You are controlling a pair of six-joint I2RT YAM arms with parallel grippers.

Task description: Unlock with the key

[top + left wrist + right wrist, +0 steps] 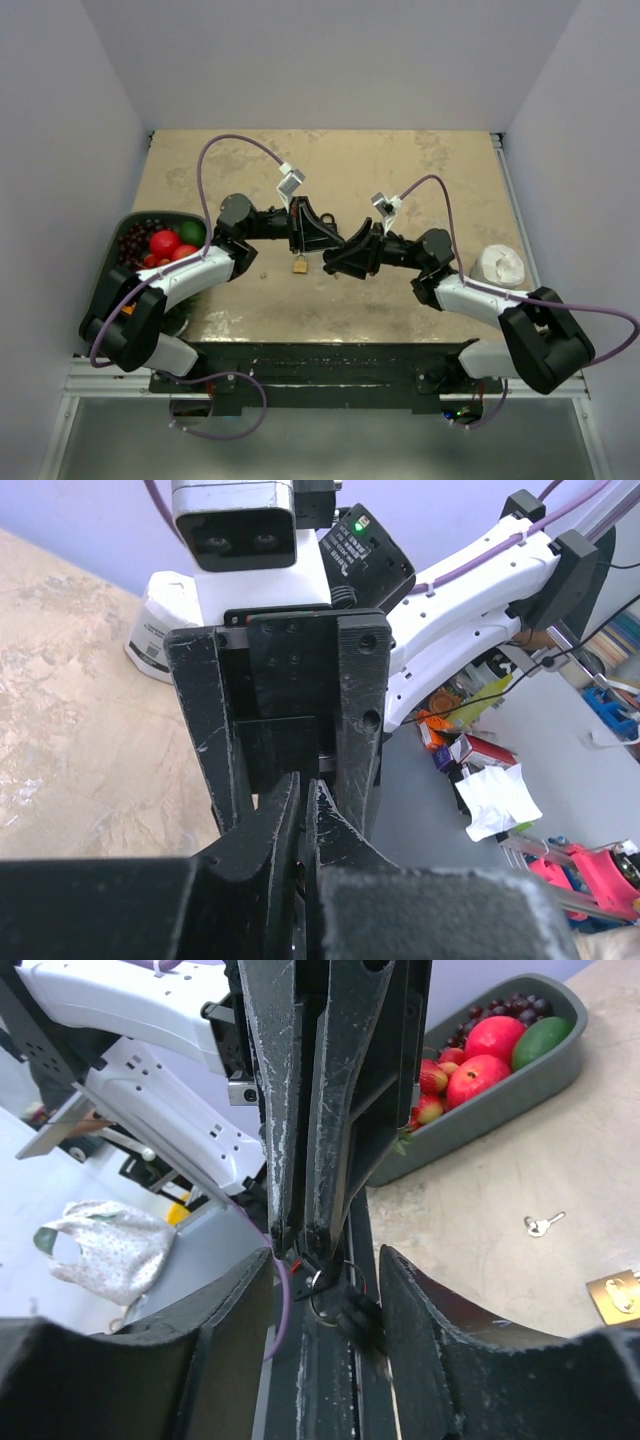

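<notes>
My left gripper [322, 240] is shut, and its fingertips [310, 1245] reach down into the right wrist view. A metal key ring [330, 1290] with a dark, blurred piece [362, 1322] hangs from them; I cannot make out a key blade there. My right gripper [328, 1272] is open, one finger on each side of the ring, and the dark piece sits close to the right-hand finger [420, 1310]. A brass padlock [300, 265] lies on the table below both grippers, also visible as the padlock [620, 1295] at the frame edge. A small silver key [543, 1224] lies loose on the table.
A dark bowl [108, 262] of apples, grapes and an avocado stands at the table's left edge, seen again as the bowl [480, 1120]. A white container [498, 265] stands at the right, near the right arm. Purple cables loop over both arms.
</notes>
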